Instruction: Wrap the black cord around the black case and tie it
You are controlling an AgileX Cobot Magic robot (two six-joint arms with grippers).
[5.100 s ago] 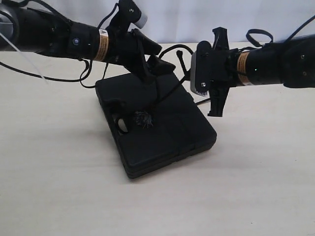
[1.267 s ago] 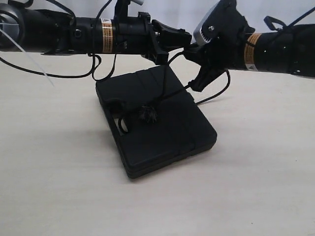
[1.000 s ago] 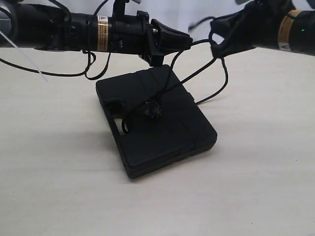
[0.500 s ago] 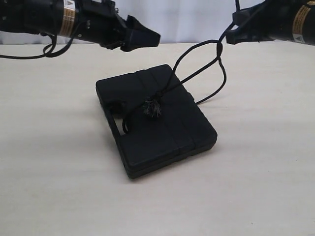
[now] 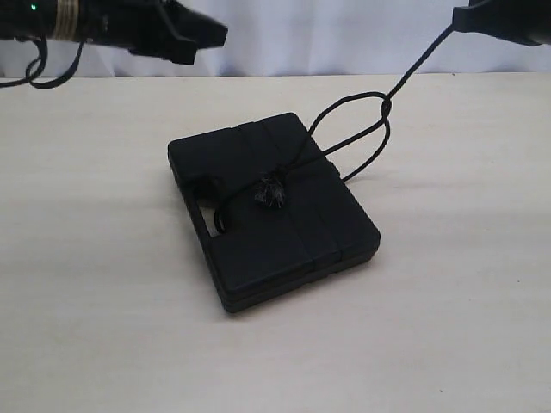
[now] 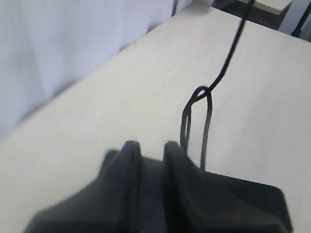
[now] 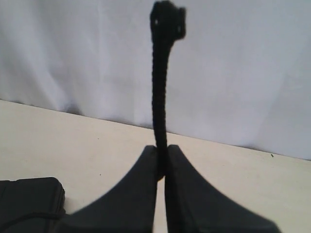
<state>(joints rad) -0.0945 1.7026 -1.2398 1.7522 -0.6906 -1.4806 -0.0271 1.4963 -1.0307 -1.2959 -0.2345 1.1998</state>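
left jaws nearly together, empty | right jaws clamped on black cord [image 7: 159,87]

Left gripper [image 5: 217,34] hangs high above the table [image 5: 103,275], jaws nearly together and empty. Below and ahead of its fingertips the surface is bare, giving open passage down to the black case [image 5: 284,232]. Obstruction noted: the black cord [image 5: 417,60], pinched in the right gripper [image 5: 458,15], slants straight down from it to a raised loop [image 5: 362,129] beside the case. This line bars the space between the two grippers on that side. The cord also crosses the case top, its frayed knot [image 5: 270,192] standing proud.
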